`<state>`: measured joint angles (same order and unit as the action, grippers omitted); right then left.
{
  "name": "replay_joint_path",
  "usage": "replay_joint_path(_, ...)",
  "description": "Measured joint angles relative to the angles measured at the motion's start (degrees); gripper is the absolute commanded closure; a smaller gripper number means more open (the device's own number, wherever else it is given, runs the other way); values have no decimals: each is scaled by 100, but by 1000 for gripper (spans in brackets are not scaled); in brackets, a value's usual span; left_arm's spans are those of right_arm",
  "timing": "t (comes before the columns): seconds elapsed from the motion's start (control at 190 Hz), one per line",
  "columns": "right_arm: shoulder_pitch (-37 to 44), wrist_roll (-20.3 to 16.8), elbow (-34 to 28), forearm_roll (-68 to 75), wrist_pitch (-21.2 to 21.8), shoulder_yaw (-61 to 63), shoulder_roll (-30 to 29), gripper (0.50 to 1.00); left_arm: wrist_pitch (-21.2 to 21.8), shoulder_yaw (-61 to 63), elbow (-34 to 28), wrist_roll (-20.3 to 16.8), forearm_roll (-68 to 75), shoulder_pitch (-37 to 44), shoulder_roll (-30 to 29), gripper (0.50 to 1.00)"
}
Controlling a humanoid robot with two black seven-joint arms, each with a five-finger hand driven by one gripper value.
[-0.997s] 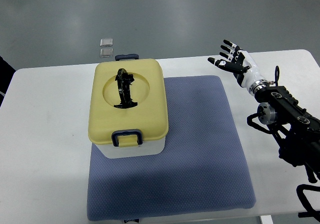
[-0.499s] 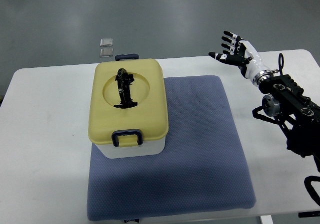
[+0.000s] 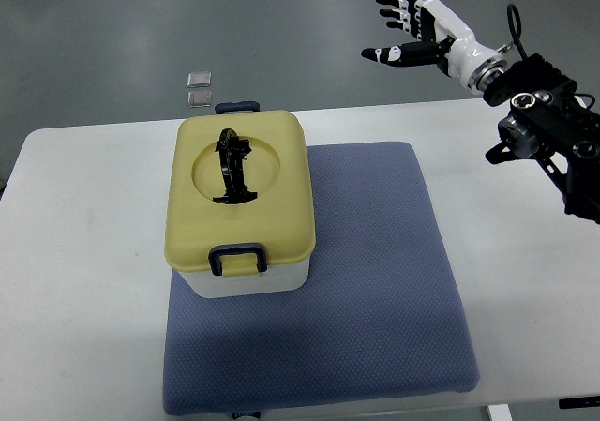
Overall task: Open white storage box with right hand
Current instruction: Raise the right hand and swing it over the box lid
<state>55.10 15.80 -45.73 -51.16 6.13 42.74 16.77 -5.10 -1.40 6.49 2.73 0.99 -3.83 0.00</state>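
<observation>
The box [image 3: 242, 205] sits on the left part of the blue mat [image 3: 319, 290], toward the desk's [image 3: 84, 280] back-left quarter; its body is white, its yellow lid [image 3: 241, 188] is fully seated, the black handle [image 3: 233, 166] lies folded in the round recess on top, and the dark latch [image 3: 236, 257] at the front edge of the lid looks closed; a second latch [image 3: 238, 108] shows at the back edge; the right hand [image 3: 412, 29] hangs in the air past the desk's back edge, well apart from the box, fingers [image 3: 392, 1] spread and thumb out, holding nothing; against the two earlier views the hand has climbed and swung away from the desk's back-right corner, and the arm [image 3: 548, 126] has lifted with it, while the box and mat have not shifted at all; this probably means the arm is gaining height before it carries across to the lid, so the task itself is not yet begun; the next step likely calls for a long travel leftward and down to a latch; two small clear squares [image 3: 199, 88] lie on the floor beyond the desk; the left arm does not show.
</observation>
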Motion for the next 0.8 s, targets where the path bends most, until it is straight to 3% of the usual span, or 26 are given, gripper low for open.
replay_joint_path(0.247,1073,441,-6,-108,278,-1023,23,583,0,-1,-2,0,0,-2,0,500)
replay_joint_path(0.651,2494,1778,-156,-1372,649,-2623,-306,583,0,-1,-2,0,0,-1,0,500)
replay_joint_path(0.798,2654,1912,-229,-2040,652,-2841,-563,583,0,-1,-2,0,-1,2,0,500)
